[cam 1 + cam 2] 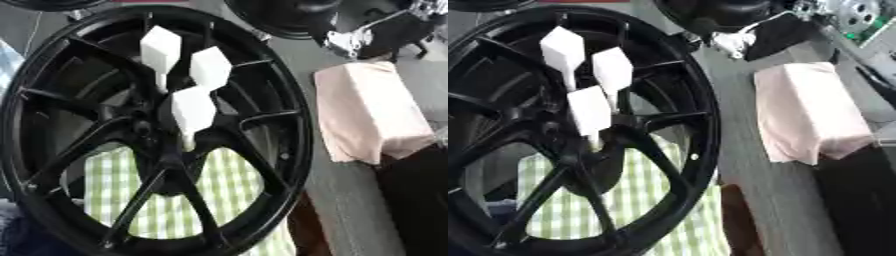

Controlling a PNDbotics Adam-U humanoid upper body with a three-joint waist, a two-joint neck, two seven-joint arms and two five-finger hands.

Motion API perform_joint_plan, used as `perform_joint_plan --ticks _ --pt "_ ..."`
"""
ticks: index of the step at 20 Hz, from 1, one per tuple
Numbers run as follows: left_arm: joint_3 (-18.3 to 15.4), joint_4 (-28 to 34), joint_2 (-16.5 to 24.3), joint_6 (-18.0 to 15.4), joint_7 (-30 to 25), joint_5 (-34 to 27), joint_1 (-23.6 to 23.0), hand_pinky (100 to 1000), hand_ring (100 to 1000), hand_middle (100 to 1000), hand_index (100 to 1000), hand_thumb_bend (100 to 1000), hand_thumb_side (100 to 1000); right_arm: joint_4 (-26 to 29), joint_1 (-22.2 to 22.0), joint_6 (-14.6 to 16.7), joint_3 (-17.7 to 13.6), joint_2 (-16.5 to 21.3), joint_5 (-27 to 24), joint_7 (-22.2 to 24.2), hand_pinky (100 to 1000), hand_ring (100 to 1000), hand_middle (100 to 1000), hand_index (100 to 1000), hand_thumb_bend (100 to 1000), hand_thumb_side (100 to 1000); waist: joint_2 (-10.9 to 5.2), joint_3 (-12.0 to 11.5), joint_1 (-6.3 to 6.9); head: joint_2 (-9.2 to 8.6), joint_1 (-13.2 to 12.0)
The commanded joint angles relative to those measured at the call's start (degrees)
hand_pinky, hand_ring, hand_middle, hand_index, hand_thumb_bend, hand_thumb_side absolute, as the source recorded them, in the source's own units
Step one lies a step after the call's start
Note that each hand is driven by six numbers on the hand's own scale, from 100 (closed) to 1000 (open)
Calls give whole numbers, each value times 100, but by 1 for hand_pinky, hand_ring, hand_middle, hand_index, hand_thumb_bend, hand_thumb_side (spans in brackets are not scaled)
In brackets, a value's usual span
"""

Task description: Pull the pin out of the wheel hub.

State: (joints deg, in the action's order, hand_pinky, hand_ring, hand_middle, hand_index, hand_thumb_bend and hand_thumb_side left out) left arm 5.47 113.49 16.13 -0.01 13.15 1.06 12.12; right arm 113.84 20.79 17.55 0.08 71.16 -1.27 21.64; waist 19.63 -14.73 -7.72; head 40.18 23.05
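A black spoked wheel (pixel 296 150) fills the left and middle of both views, lying tilted over a green-and-white checked cloth (pixel 229 186). Three white pins with blocky heads and thin stems stand around its hub (pixel 164 150): one at the upper left (pixel 160 47), one to its right (pixel 211 67), and one lower down nearest the hub centre (pixel 192 111). Nothing touches the pins. A black and silver shape at the upper right looks like my right hand (pixel 395 34), well away from the wheel and too unclear to read. My left hand does not show.
A folded pale pink cloth (pixel 808 112) lies on the grey surface (pixel 350 200) right of the wheel. A second dark round object (pixel 280 17) sits at the top edge. Silver hardware with a green board (pixel 857 16) shows in the top right corner.
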Motion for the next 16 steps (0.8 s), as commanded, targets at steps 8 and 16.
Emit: perform_joint_plan --ticks 8,16 --pt "75 110 136 -8 -94 -18 75 909 749 646 830 177 768 -47 617 -586 558 326 99 558 905 979 728 832 100 515 -110 -126 11 -29 173" --pt "115 110 148 5 -146 -41 80 909 750 646 829 175 768 -504 1463 -865 1131 50 525 1015 906 987 775 848 148 505 -156 -199 -11 0 294"
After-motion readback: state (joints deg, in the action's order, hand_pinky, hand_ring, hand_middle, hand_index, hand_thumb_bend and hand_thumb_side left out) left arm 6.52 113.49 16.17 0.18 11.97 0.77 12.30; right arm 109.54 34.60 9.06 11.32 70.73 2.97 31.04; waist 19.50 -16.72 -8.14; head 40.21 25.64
